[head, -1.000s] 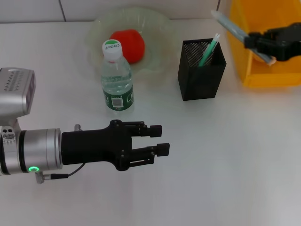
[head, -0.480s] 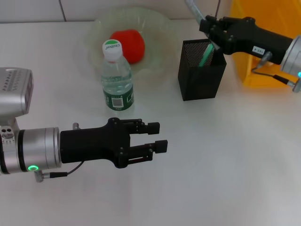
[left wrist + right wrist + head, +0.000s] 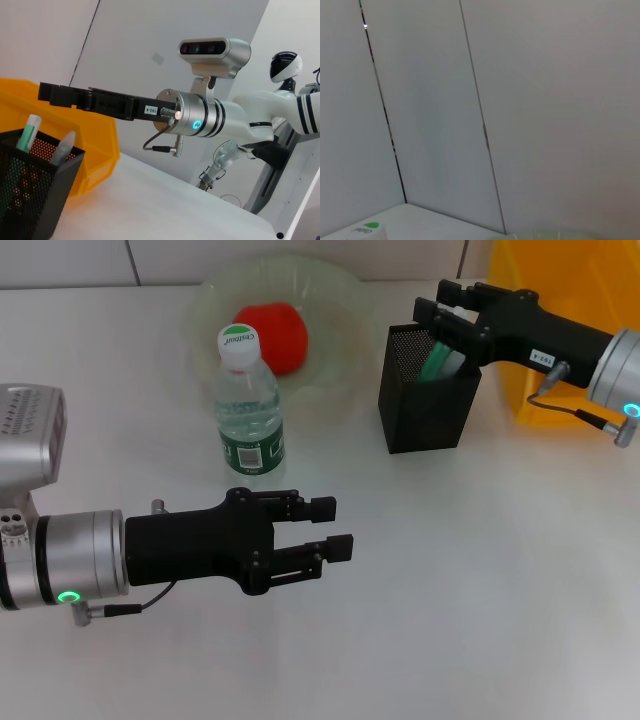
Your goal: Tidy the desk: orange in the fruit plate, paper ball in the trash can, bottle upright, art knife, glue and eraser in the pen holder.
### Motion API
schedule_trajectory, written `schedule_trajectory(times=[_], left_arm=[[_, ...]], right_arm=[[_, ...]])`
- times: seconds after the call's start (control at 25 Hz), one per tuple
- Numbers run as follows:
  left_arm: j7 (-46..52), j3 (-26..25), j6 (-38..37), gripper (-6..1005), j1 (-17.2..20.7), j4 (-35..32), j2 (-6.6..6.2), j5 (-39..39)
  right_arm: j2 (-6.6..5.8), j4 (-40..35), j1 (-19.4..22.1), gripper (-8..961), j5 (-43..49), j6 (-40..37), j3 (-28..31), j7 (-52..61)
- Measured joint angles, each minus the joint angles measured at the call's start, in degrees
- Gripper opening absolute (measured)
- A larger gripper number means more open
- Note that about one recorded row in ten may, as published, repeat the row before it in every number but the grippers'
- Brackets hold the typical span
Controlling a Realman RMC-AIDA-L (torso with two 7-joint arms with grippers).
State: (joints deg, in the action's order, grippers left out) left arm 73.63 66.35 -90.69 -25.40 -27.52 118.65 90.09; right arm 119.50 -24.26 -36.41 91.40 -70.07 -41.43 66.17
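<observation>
Right hand (image 3: pixel 440 315) hangs over the holder (image 3: pixel 428 390), fingers apparently parted, above two slim, light, rigid tools (image 3: pixel 438 358) standing inside. Left hand (image 3: pixel 335 528) hovers open over the bench (image 3: pixel 480 590), near the upright bottle (image 3: pixel 248 410).

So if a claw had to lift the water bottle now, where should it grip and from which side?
Probably around the bottle mid-body, just above the dark green label, coming in level from the open table side near the left claw. It stands upright, and the fruit plate crowds it from behind.
</observation>
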Motion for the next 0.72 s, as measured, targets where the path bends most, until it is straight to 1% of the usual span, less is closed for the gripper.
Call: schedule_trajectory(times=[0.08,0.2,0.36,0.44,0.48,0.52,0.64,0.72], left_arm=[[0.0,0.0,0.0,582,0.0,0.0,0.0,0.0],[0.0,0.0,0.0,582,0.1,0.0,0.0,0.0],[0.0,0.0,0.0,582,0.2,0.0,0.0,0.0],[0.0,0.0,-0.2,583,0.3,0.0,0.0,0.0],[0.0,0.0,-0.4,583,0.3,0.0,-0.01,0.0],[0.0,0.0,-0.4,583,0.3,0.0,-0.01,0.0],[-0.5,0.0,-0.7,583,0.5,0.0,0.0,-0.3],[-0.8,0.0,-1.1,583,0.9,0.0,0.0,-0.6]], right_arm=[[0.0,0.5,0.0,411,-0.3,0.0,0.3,-0.8],[-0.02,0.5,0.2,433,-1.2,0.0,0.3,-0.8],[-0.3,0.5,2.5,463,-7.9,-2.0,0.3,-0.9],[-0.45,0.2,4.5,478,-12.8,-4.7,0.4,-0.9],[-0.51,-0.1,6.7,485,-17.9,-7.4,0.8,-1.0],[-0.51,-0.1,6.7,493,-17.9,-7.4,0.8,-1.0],[-0.59,-0.4,9.9,516,-23.4,-13.2,1.2,-2.2],[-1.15,-1.0,11.7,530,-22.9,-17.5,0.8,-2.5]])
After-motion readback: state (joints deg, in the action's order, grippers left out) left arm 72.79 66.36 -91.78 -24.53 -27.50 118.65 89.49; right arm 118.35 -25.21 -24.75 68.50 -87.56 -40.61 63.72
